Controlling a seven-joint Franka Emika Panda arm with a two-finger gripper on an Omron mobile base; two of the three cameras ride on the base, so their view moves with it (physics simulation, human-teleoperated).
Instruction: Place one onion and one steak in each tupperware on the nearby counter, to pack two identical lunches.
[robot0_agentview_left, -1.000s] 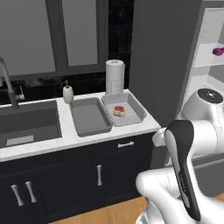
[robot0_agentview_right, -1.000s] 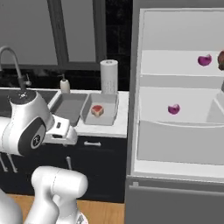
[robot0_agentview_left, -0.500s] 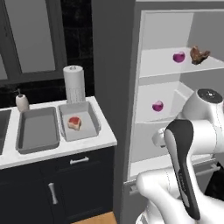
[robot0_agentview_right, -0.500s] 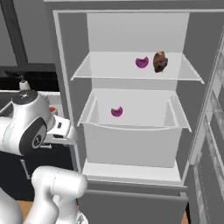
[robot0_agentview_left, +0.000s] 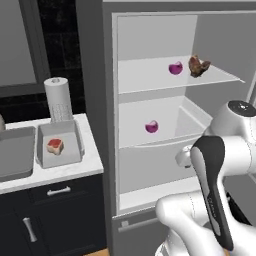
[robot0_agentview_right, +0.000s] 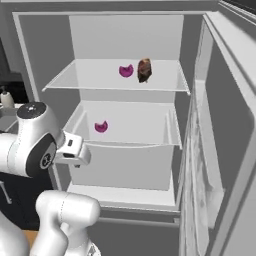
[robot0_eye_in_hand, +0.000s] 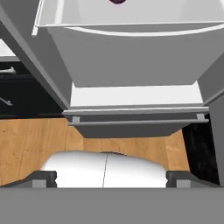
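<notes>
Fridge (robot0_agentview_left: 165, 30) shelves face us in the left base view: on the upper shelf (robot0_agentview_left: 145, 82) a purple onion (robot0_agentview_left: 175, 68) sits just beside a brown steak (robot0_agentview_left: 198, 65), and a second onion (robot0_agentview_left: 151, 126) lies lower down on the shelf above the white drawer bin (robot0_agentview_left: 150, 160). To the left we see the marble bench (robot0_agentview_left: 60, 172) over dark cabinets (robot0_agentview_left: 50, 210), carrying two grey tupperware containers side by side; the nearer one (robot0_agentview_left: 75, 145) holds a red steak piece (robot0_agentview_left: 55, 145), and the farther one (robot0_agentview_left: 15, 155) is cut by the frame edge. A paper-towel roll (robot0_agentview_left: 58, 99) stands upright behind the nearer container. The white arm (robot0_agentview_left: 220, 165) rises at the lower right. In the right base view we look straight into the open fridge (robot0_agentview_right: 125, 30), its door (robot0_agentview_right: 220, 125) swung out on the right; the upper onion (robot0_agentview_right: 126, 71) and the brown steak (robot0_agentview_right: 144, 69) sit nearly touching on the top shelf (robot0_agentview_right: 90, 80), and the lower onion (robot0_agentview_right: 101, 126) rests on the shelf above the drawer bin (robot0_agentview_right: 125, 165), beyond the arm's wrist (robot0_agentview_right: 70, 150). In the hand view we see the hand (robot0_eye_in_hand: 109, 180) released, its two dark tips set wide at the bottom corners with nothing between them, pointing down at the wooden floor (robot0_eye_in_hand: 35, 140) and the fridge's base, with the drawer bin (robot0_eye_in_hand: 131, 57) above and a sliver of the lower onion (robot0_eye_in_hand: 117, 1) at the top edge.
</notes>
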